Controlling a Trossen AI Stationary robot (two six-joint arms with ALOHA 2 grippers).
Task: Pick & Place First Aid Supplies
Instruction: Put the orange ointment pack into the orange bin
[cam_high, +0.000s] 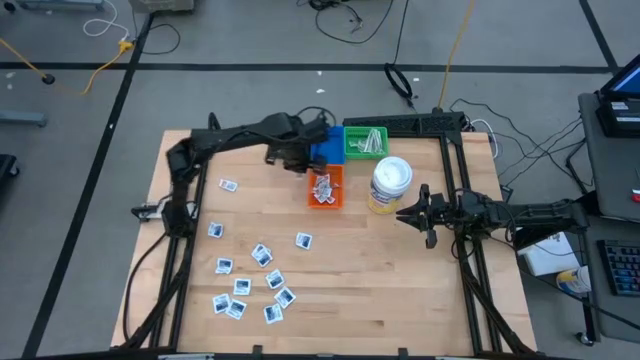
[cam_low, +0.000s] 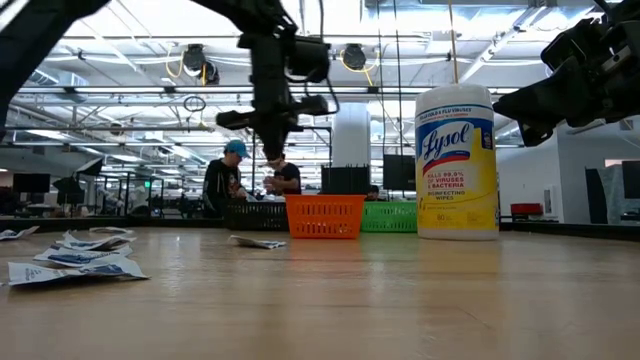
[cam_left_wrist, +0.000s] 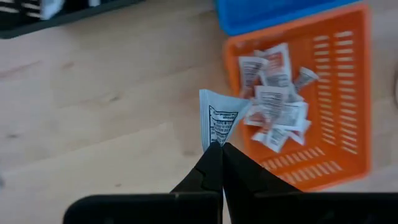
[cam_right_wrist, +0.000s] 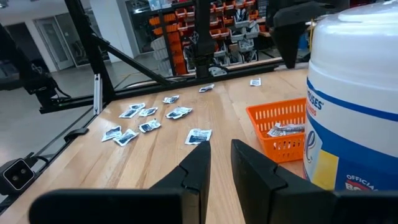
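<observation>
The left gripper (cam_left_wrist: 219, 148) is hanging above the table (cam_high: 400, 290), just beside the orange basket (cam_left_wrist: 348, 93) on its outer side. Its 2 fingers are clenched tight on the lower edge of a white packet (cam_left_wrist: 219, 121) with dark print, which is standing up from the fingertips and leaning toward the basket. In the high view the same gripper (cam_high: 297, 160) is sitting at the basket's (cam_high: 337, 200) far-left corner, with the blue bin (cam_high: 322, 150) right behind it.

Inside the orange basket a heap of white packets (cam_left_wrist: 273, 102) is lying in a loose pile, overlapping one another. A green basket (cam_high: 365, 141) is standing beyond the orange one, and pale strips (cam_high: 368, 143) are lying in it.

Well away from the left gripper, toward the front of the table, about a dozen blue-printed packets (cam_high: 250, 285) are lying scattered flat on the wood, with 1 lone packet (cam_high: 228, 185) closer to the arm's base.

The right gripper (cam_high: 412, 213) is waiting just beside the wipes tub (cam_high: 389, 185), raised off the table. Its fingers (cam_right_wrist: 252, 165) are standing a little apart and holding nothing.

In the low view the tub (cam_low: 456, 160) is standing upright next to the orange basket (cam_low: 324, 215), and 2 people (cam_low: 250, 180) are standing in the room far behind the table.
</observation>
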